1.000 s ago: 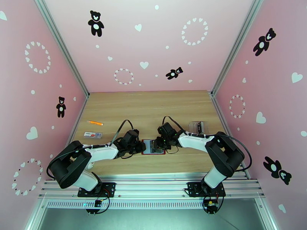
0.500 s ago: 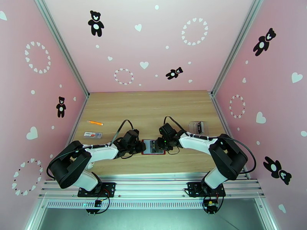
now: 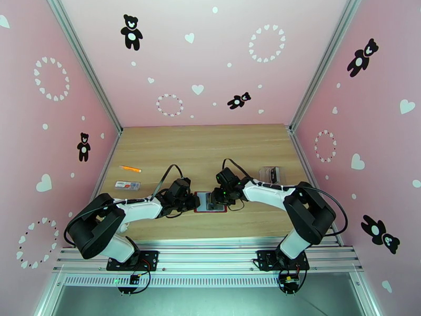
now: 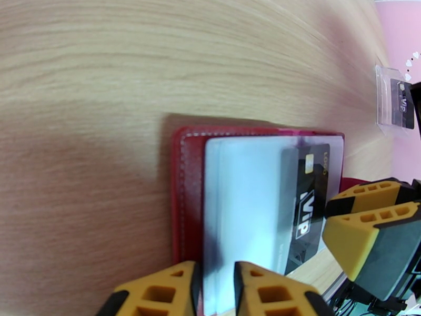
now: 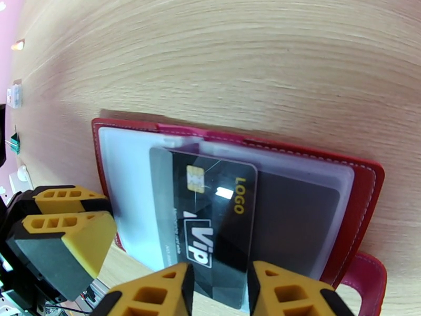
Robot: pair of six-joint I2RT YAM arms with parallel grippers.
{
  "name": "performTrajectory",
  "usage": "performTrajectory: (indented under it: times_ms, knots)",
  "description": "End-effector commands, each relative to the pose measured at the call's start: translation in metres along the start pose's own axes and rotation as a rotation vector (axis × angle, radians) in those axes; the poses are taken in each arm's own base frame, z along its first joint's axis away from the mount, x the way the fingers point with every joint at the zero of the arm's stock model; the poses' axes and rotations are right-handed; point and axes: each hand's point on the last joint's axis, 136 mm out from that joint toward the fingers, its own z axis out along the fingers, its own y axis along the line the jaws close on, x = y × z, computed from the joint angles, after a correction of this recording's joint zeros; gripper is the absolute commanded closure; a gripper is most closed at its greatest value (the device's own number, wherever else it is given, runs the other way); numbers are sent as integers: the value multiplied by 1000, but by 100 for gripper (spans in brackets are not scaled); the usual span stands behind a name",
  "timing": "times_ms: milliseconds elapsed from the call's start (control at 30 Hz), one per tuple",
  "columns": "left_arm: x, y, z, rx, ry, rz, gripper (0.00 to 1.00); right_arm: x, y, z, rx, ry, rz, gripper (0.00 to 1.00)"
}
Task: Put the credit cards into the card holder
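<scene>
- A small dark-red, booklet-style card holder (image 3: 208, 203) lies open on the light wooden table (image 3: 210, 148), near its front edge — the inner pages look grey and dark.
- The left gripper (image 3: 192, 202) meets its left edge; the right gripper (image 3: 217, 196) sits over its right half.
- A clear plastic case (image 3: 269, 174) lies to the right — an orange pen (image 3: 130, 168) and a white-and-red flat strip (image 3: 127, 185) lie well to the left.

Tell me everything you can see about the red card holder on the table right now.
The card holder is a dark-red, leather-looking booklet with pale stitching, lying open and flat on the wooden table between the arms. Clear grey sleeves lie on it, and a snap tab juts out. A black VIP card lies across the sleeves. The left gripper straddles the sleeves' edge, the right gripper the card's end; pinching or not, I cannot tell.
</scene>
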Motion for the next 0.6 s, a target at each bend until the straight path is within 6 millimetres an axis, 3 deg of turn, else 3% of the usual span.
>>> performTrajectory:
  times_ms: [0,567]
  knots:
    - [4,13,2,-40,4,-1,75,1,0,2,26,15,-10,67]
    - [4,14,3,-38,6,-4,75,6,22,14,9,39,-47,71]
